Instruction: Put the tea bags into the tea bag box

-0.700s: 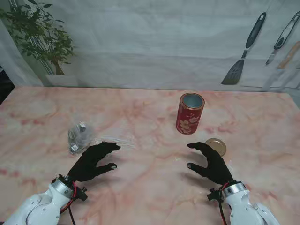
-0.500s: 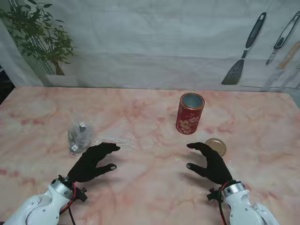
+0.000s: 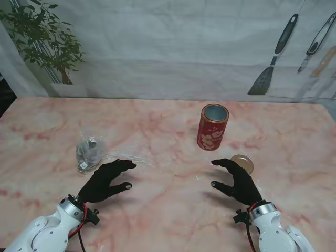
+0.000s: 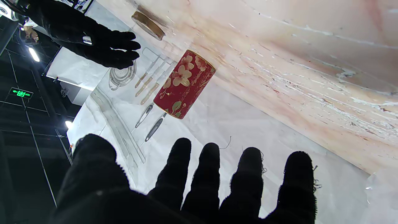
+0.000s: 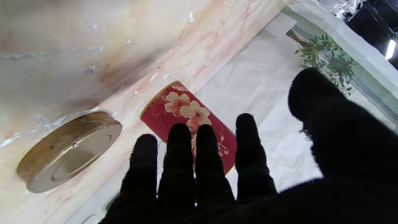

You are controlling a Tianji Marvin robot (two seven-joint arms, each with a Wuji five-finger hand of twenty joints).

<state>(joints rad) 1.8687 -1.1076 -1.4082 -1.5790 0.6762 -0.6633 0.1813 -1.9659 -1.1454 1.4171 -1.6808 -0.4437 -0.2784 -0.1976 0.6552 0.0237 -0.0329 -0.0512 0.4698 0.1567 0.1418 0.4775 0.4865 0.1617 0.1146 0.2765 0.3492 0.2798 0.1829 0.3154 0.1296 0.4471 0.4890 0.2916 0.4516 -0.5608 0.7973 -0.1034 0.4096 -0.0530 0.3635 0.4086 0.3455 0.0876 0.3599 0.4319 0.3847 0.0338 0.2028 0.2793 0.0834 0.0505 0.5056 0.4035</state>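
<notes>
A red flowered tea tin stands upright and open right of centre; it also shows as a red cylinder in the left wrist view and as the tin in the right wrist view. A clear plastic bag of tea bags lies on the left. My left hand hovers just nearer to me than that bag, open, holding nothing. My right hand is open and empty, nearer to me than the tin, beside the lid. Its fingers point toward the tin.
The tin's round gold lid lies flat on the marble table, just beyond my right hand; the lid is large in the right wrist view. A potted plant and printed utensils mark the backdrop.
Both hands have crept slightly farther from me and a little to the right. Tin, lid and bag stay where they were.
</notes>
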